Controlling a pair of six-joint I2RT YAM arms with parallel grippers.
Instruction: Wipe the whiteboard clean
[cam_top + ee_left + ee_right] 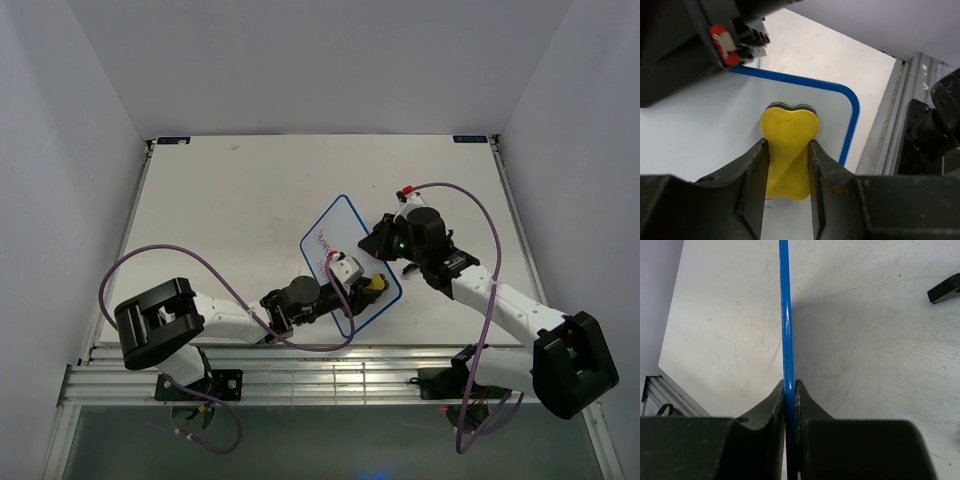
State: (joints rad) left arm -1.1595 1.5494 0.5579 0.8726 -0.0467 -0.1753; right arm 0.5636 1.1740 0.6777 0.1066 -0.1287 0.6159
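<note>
Left wrist view: the left gripper (787, 146) is clamping the yellow sponge (790, 125) on the whiteboard (695, 120). The right gripper (789, 385) is pinching the board's blue rim (785, 315).

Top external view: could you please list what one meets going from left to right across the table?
Left arm's shoulder → red writing on the whiteboard → yellow sponge → right arm's wrist → right arm's shoulder.
</note>
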